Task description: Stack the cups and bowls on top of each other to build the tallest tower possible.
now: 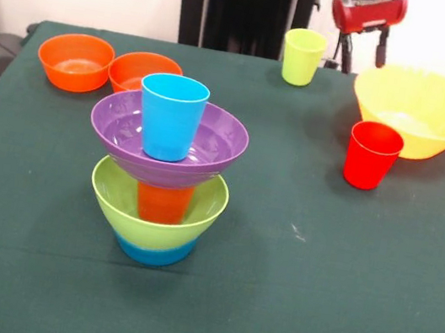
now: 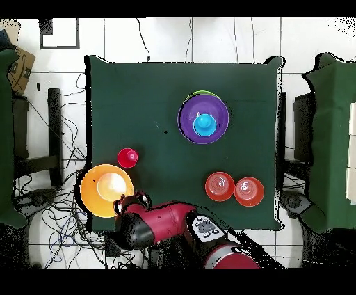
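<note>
While the tower (image 1: 163, 175) stands left of centre in the front view, it reads from the bottom: blue bowl (image 1: 153, 251), green bowl (image 1: 157, 202), orange cup (image 1: 162, 203), purple bowl (image 1: 167, 142), blue cup (image 1: 170, 115); two orange bowls (image 1: 75, 61) sit upper left; green cup (image 1: 302, 56), yellow bowl (image 1: 417, 109) and red cup (image 1: 371, 155) upper right; the gripper (image 1: 362, 49) hangs at the top edge, and it is spread.

Red arm (image 2: 163, 224) drawn back at table edge, gripper (image 1: 363, 46) hanging, jaws open.
</note>
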Controlling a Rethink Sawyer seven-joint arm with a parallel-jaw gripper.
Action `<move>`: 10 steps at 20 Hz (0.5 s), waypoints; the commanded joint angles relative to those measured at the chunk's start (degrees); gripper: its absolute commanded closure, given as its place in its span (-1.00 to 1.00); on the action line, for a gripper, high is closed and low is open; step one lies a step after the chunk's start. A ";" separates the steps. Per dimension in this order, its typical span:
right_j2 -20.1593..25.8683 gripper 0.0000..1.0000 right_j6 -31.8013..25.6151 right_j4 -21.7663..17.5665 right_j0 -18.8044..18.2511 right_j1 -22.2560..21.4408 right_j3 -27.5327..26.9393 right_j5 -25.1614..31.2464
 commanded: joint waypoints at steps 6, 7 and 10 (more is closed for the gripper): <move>3.29 -1.00 11.48 -2.31 1.72 2.39 -0.12 -10.20; 2.60 -1.00 11.48 -2.36 2.32 2.82 -0.57 -10.74; -0.71 -1.00 10.33 -3.00 4.62 4.42 -2.22 -12.30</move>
